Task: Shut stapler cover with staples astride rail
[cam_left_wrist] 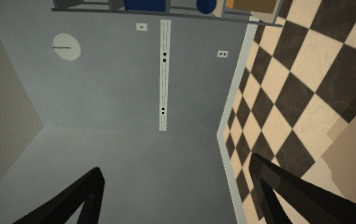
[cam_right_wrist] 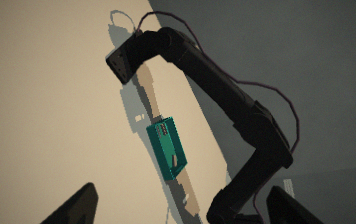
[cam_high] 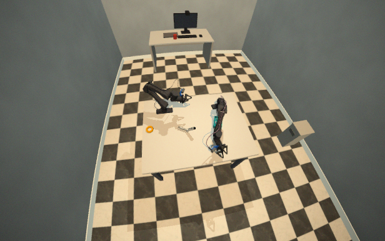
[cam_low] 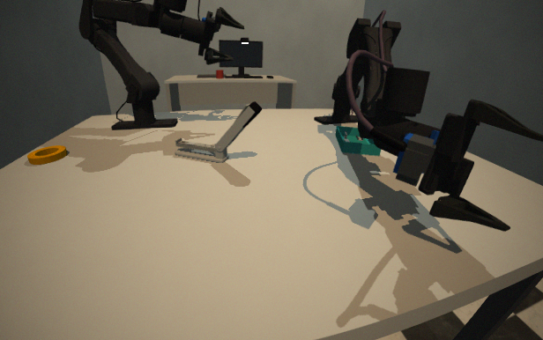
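The stapler (cam_high: 183, 128) (cam_low: 201, 152) stands mid-table with its cover (cam_low: 235, 128) raised at a steep angle. Whether a stick of staples sits on its rail is too small to tell. Small brownish pieces (cam_right_wrist: 163, 130) lie in a teal tray (cam_right_wrist: 159, 156) (cam_low: 367, 148) (cam_high: 215, 120). My left gripper (cam_high: 225, 153) (cam_low: 524, 183) (cam_left_wrist: 175, 168), at the right in the top and exterior views, is open and empty above the near right table edge, away from the stapler. My right gripper (cam_low: 237, 43) (cam_right_wrist: 183, 193) is open and empty, high behind the stapler.
An orange ring (cam_high: 147, 128) (cam_low: 45, 160) lies near the table's left edge. The left arm stretches over the teal tray. The near table edge (cam_low: 423, 309) is below the left gripper. A desk with a monitor (cam_high: 185, 20) (cam_low: 241, 54) stands away behind the table.
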{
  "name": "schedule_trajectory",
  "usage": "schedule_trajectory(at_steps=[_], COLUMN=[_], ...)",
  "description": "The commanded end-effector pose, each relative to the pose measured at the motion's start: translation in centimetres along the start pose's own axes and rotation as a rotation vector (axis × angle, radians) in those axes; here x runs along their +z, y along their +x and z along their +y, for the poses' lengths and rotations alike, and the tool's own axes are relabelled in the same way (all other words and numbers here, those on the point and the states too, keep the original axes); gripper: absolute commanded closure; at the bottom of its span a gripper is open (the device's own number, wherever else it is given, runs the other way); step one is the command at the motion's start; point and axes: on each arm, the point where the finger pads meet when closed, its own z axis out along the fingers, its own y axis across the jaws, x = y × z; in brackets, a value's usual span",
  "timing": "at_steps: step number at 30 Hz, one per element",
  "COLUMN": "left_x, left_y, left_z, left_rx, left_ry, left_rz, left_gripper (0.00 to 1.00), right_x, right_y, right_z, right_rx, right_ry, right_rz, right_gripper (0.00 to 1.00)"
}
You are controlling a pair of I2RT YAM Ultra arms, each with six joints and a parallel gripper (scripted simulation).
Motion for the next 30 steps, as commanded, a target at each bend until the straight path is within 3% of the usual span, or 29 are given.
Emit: schedule_trajectory(at_steps=[1,7,11,16,22,25,30], left_x=[-2.2,-4.1,-9.0,-13.7,-19.6,-20.5,-26.7], left_y=[-5.5,-7.7,-12.0,-14.7,-16.8,-17.0,-17.8], left_z=[6.3,7.9,11.1,13.5,15.7,15.8,17.5], left_rx=[-0.148,-0.203,-0.326,-0.425,-0.538,-0.557,-0.660], left_ry=[-0.010,0.024,0.118,0.207,0.331,0.359,0.493], left_rz=[-0.117,-0.166,-0.269,-0.346,-0.421,-0.427,-0.485], left_gripper=[0.00,0.00,0.00,0.00,0.00,0.00,0.00], right_x=[-1.6,-2.6,-4.0,-5.6,-7.0,-7.2,-8.7], right_y=[1.9,3.6,5.8,7.3,10.0,10.4,12.5], right_z=[0.2,0.9,1.7,1.5,2.6,2.8,3.3], right_rx=[0.175,0.303,0.468,0.620,0.826,0.863,1.037], right_ry=[0.063,0.105,0.158,0.230,0.284,0.295,0.356], right_rz=[0.127,0.222,0.343,0.447,0.594,0.618,0.742], right_gripper=[0.00,0.00,0.00,0.00,0.00,0.00,0.00])
